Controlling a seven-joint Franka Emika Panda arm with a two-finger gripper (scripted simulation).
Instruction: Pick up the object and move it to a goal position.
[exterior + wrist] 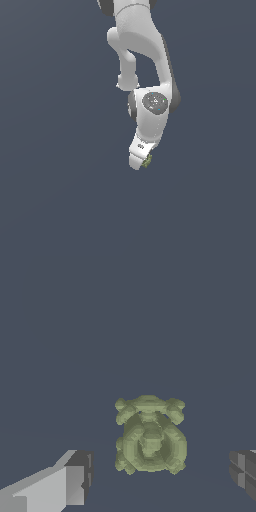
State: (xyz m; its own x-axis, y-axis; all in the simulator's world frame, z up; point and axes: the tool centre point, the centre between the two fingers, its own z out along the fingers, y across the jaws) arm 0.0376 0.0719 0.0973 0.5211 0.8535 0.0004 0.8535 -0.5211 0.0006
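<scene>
The object (150, 436) is a small olive-green bumpy lump lying on the dark grey floor. In the wrist view it sits between my two fingers, clear of both, with a wide gap on each side. One fingertip (80, 476) and the other fingertip (244, 473) stand far apart, so my gripper (161, 476) is open. In the exterior view my gripper (139, 162) hangs low under the white arm, and only a sliver of the object (147, 161) peeks out beside it.
A plain dark grey surface (50, 200) spreads around the arm in every direction. No other objects or edges show in either view.
</scene>
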